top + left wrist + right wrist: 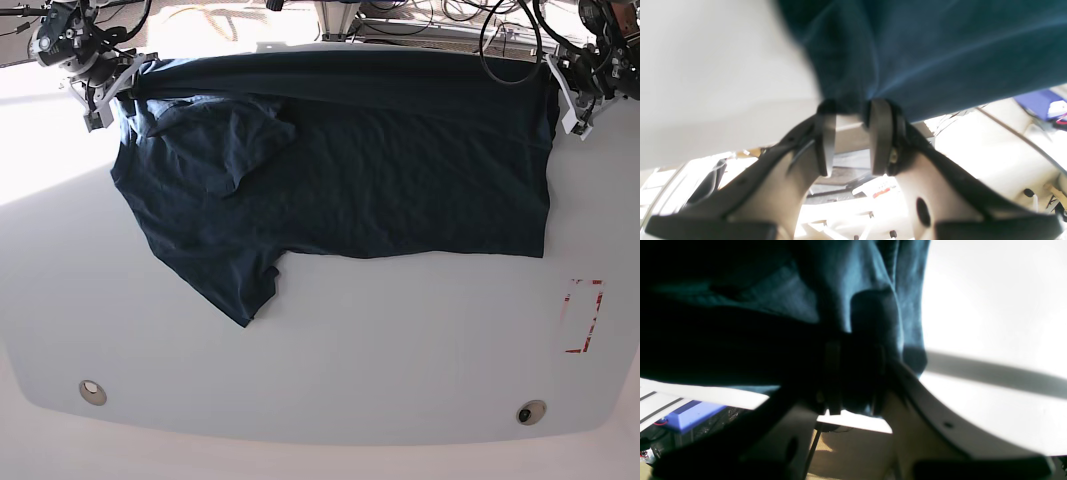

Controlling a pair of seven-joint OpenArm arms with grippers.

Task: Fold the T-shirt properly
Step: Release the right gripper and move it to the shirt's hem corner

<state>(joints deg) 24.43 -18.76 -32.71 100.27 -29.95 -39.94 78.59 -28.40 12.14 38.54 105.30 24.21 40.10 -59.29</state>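
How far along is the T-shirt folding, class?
Done: the T-shirt looks doubled lengthwise on the table. In hand: the left tool and right tool each pinch a far corner. Left: one sleeve sticks out, and no crosswise fold shows.

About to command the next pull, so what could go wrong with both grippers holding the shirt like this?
1. The left gripper pinches only a thin edge of the T-shirt; a hard pull may slip it free.
2. A sleeve lies crumpled near the right gripper and could get folded in.
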